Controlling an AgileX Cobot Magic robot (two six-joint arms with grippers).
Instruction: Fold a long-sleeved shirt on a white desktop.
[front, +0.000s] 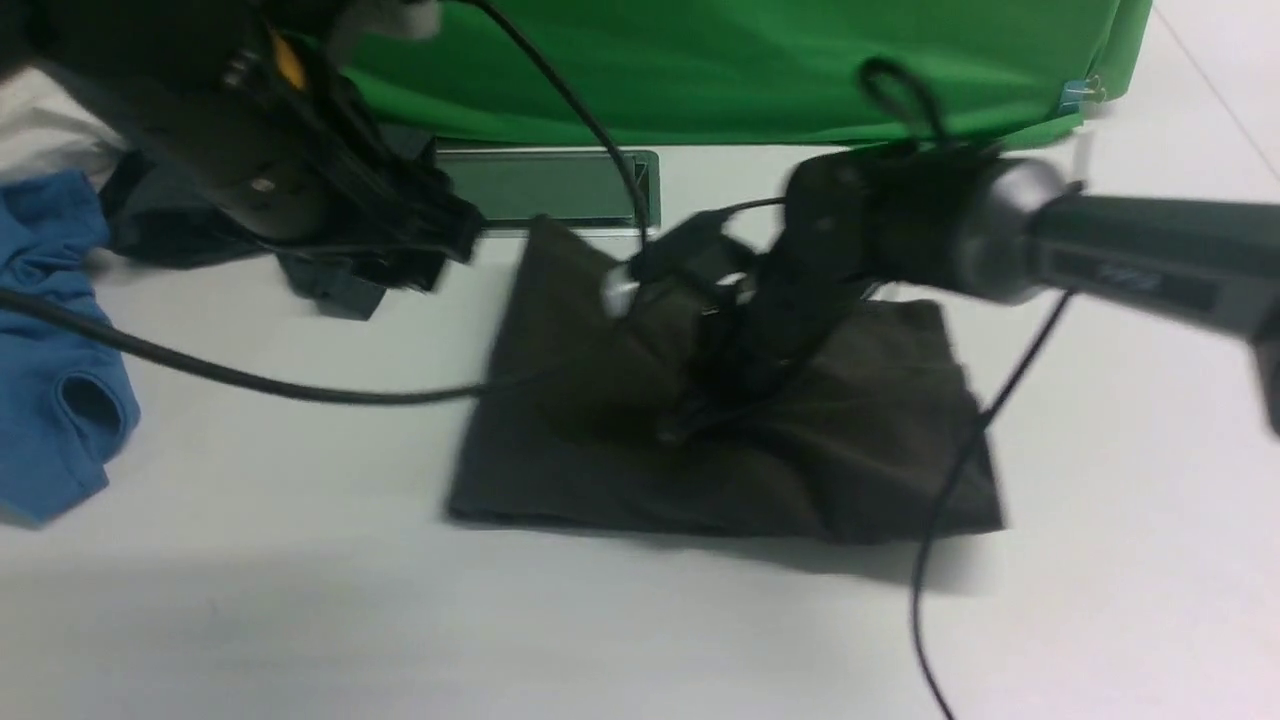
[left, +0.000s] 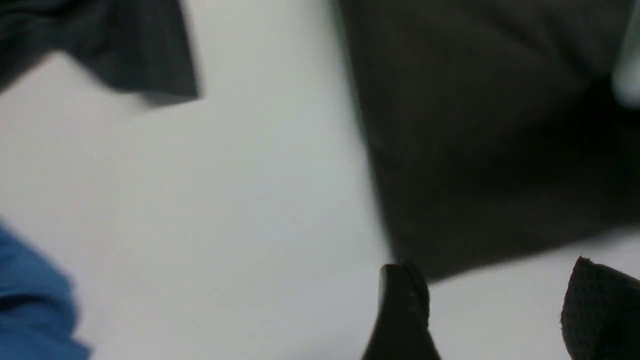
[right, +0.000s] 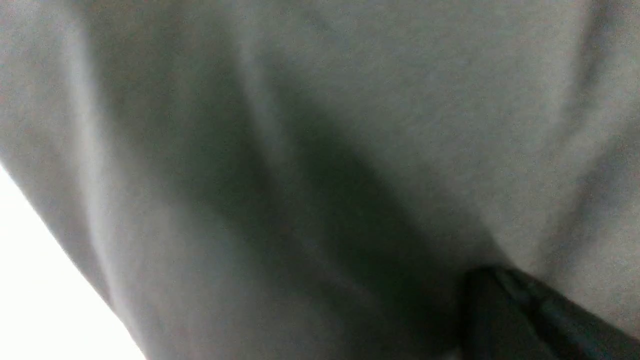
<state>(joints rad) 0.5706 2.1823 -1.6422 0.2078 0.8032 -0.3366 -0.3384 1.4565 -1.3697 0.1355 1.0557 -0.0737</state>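
Note:
The long-sleeved shirt (front: 800, 450), dark olive-brown, lies folded into a rough rectangle in the middle of the white desktop (front: 300, 600). My right gripper (front: 700, 415) reaches in from the right and points down into the shirt's middle, where creases run toward it. In the right wrist view the cloth (right: 320, 150) fills the picture and the right gripper (right: 487, 285) is shut with cloth bunched at its tip. My left gripper (front: 430, 255) hovers blurred at the back left, off the shirt. It stands open (left: 492, 300) over bare table beside the shirt's edge (left: 475, 150).
A blue garment (front: 50, 350) lies at the far left, a smaller dark teal-grey garment (front: 330, 290) under the left arm. The silver-framed hatch (front: 550, 185) and green backdrop (front: 750, 70) are behind. Cables (front: 250, 378) trail across the table and shirt.

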